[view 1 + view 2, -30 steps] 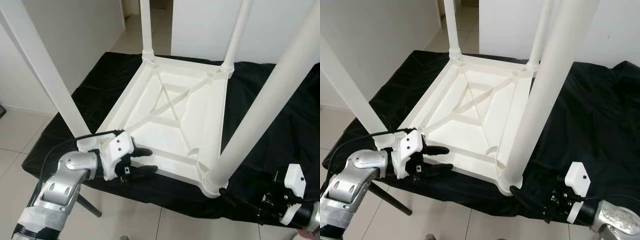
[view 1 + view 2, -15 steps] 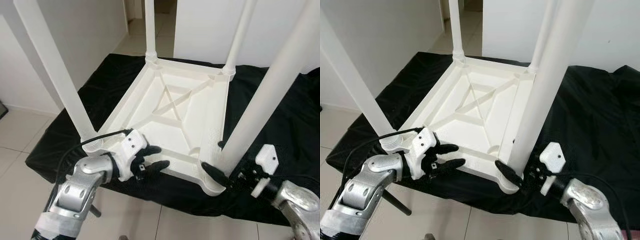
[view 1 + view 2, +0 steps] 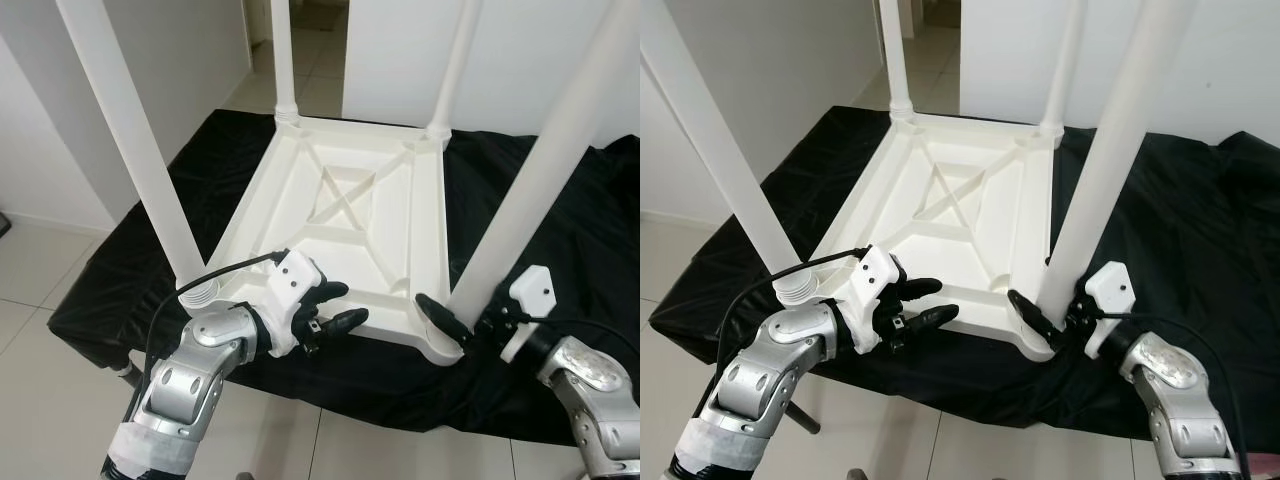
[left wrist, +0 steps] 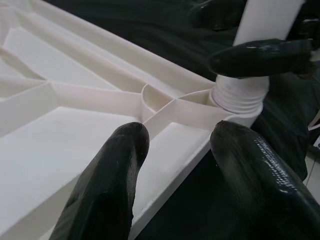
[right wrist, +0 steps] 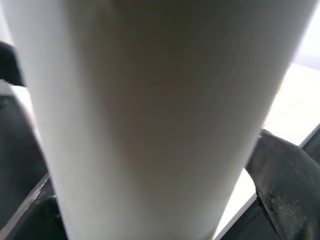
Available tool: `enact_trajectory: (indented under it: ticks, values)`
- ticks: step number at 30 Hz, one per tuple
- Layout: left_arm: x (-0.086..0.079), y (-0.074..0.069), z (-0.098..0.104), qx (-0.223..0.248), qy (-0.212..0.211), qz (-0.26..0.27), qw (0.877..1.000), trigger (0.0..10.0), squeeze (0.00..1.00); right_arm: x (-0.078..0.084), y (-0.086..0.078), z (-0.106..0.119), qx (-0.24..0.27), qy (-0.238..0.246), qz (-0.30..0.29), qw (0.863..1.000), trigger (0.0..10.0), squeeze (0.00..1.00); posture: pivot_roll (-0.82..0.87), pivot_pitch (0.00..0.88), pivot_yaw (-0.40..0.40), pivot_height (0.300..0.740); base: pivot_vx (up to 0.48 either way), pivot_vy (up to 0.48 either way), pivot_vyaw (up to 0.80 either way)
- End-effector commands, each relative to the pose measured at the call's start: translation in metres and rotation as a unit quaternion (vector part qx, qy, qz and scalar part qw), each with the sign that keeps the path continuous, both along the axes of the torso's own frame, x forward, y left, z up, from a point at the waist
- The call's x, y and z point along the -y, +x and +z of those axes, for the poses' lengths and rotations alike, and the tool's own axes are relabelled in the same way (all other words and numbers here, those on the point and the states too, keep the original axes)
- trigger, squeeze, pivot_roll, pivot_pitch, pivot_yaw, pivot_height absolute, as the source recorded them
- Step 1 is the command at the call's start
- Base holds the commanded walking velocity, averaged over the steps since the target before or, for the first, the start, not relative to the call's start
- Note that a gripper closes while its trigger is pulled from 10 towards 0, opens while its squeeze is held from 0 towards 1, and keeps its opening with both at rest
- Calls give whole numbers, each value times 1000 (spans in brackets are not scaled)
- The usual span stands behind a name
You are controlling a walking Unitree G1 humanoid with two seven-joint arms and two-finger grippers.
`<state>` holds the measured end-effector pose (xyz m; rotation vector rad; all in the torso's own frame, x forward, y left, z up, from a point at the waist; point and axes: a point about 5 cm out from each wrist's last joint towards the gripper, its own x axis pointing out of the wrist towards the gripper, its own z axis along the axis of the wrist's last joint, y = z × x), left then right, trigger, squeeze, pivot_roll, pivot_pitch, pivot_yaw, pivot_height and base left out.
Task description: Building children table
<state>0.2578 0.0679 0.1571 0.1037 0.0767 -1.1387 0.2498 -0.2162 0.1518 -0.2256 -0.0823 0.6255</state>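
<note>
A white plastic children's table [image 3: 370,230] lies upside down on a black cloth, its four legs pointing up. My left gripper [image 3: 345,304] is at the table's near rim. It is open, with one finger over the inner side and the other outside the rim [image 4: 165,200]. My right gripper [image 3: 1052,315] is at the foot of the near right leg [image 3: 520,190]. One black finger [image 3: 435,312] lies in front of the leg's socket and the other is behind it. In the right wrist view the leg [image 5: 160,100] sits tight between both fingers [image 5: 290,180].
The black cloth [image 3: 150,260] covers a low stand and hangs over its edges above the pale tiled floor [image 3: 40,400]. The near left leg [image 3: 130,140] rises close to my left arm. White walls and an open doorway [image 3: 310,40] are behind.
My right arm has come up from low on the right and its fingers now clasp the base of the near right leg. My left gripper has slid right along the near rim. The table has shifted.
</note>
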Motion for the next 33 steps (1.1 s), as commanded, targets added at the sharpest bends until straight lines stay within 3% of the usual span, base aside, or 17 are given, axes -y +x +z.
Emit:
enact_trajectory:
  ticks: [1,12,17,26,31,33]
  values:
    - [1,6,-2,8,9,32,999,10000,0,1,9,0,15,-1,-24,1000,10000,0,-77,0,22,740,0,0,0]
    - [15,17,1,22,-2,44,999,10000,0,3,27,1,43,53,-80,995,10000,0,-83,0,24,740,0,0,0]
    - [18,15,1,25,-2,40,999,10000,0,3,27,2,45,59,-79,994,10000,0,-82,0,21,740,0,0,0]
    - [15,13,-3,45,21,41,998,10000,0,-15,22,-7,31,80,-61,994,10000,0,-78,0,18,740,0,0,0]
    - [17,9,-3,14,-16,53,998,10000,0,-12,21,-12,19,91,-65,994,10000,0,-82,0,18,740,0,0,0]
    - [17,9,-5,10,-12,57,998,10000,0,-11,21,-12,16,92,-62,994,10000,0,-82,0,18,740,0,0,0]
